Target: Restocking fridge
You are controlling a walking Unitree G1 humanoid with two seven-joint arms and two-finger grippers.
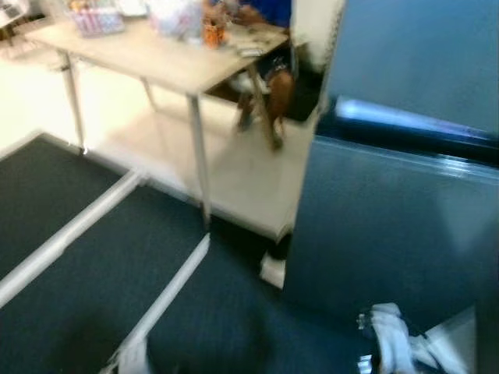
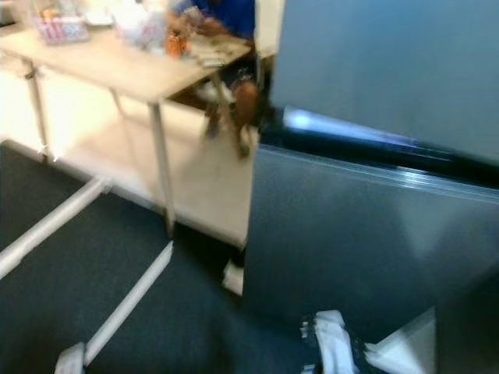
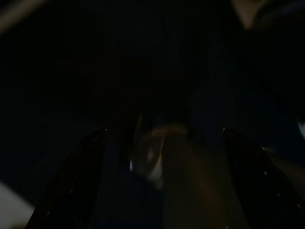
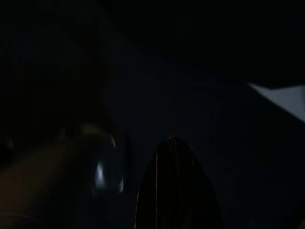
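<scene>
The tall blue-grey fridge [image 1: 398,210] stands at the right with its doors closed and a dark seam between the upper and lower door. Part of my silver right arm [image 1: 390,343] hangs low in front of it. Both wrist views are very dark. In the left wrist view my left gripper [image 3: 162,191] has a rounded, glinting object [image 3: 157,157] in front of it; what it is stays unclear. In the right wrist view a dim rounded shape with a glint [image 4: 102,167] lies beside my right gripper [image 4: 143,191]. The head views are blurred.
A light wooden table [image 1: 168,58] with a basket and several packages stands at the back left. A person in blue [image 1: 269,47] sits behind it. White tape lines [image 1: 66,234] cross the dark carpet. A small white thing [image 1: 273,271] lies at the fridge's foot.
</scene>
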